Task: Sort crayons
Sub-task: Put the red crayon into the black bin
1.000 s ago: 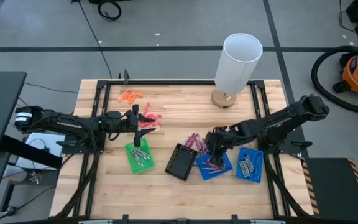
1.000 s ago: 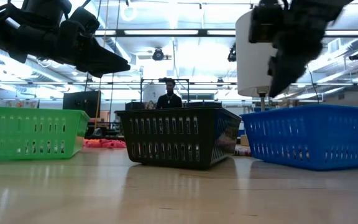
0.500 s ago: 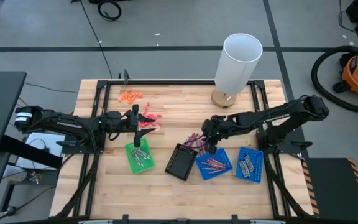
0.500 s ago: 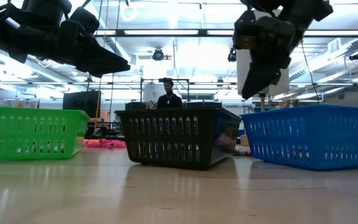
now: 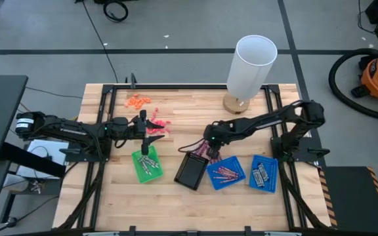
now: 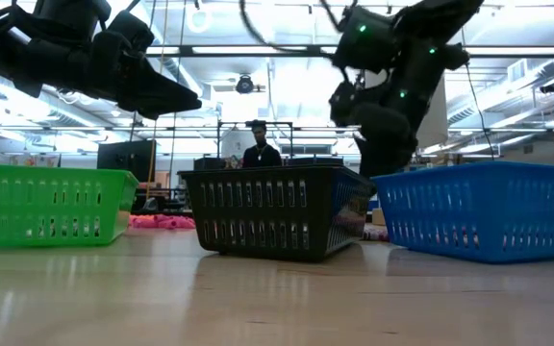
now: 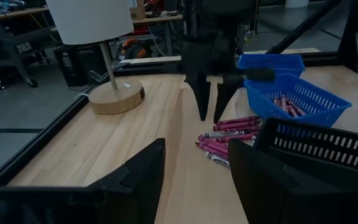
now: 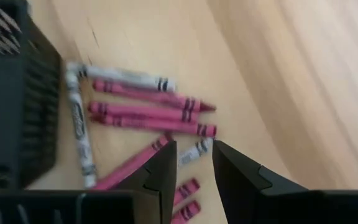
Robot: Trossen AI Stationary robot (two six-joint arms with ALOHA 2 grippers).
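Right hand (image 5: 208, 139) hangs over the loose crayons (image 5: 202, 149) lying mid-tabletop, just beside the black tray (image 5: 191, 170); fingers slightly spread, nothing pinched, tips above the pile, contact not clear. In the right wrist view the pile shows pink and grey sticks side by side, a grey one (image 8: 79, 121) along the black tray wall. Left hand (image 5: 144, 124) waits toward the left edge of the tabletop, above the green tray (image 5: 138, 170), fingers spread, empty. Green tray holds grey crayons. Blue tray (image 5: 226, 174) right of the black one holds pink crayons; second blue tray (image 5: 264, 174) nearer the right edge holds grey ones. Lamp (image 5: 248, 69) stands at the far edge.
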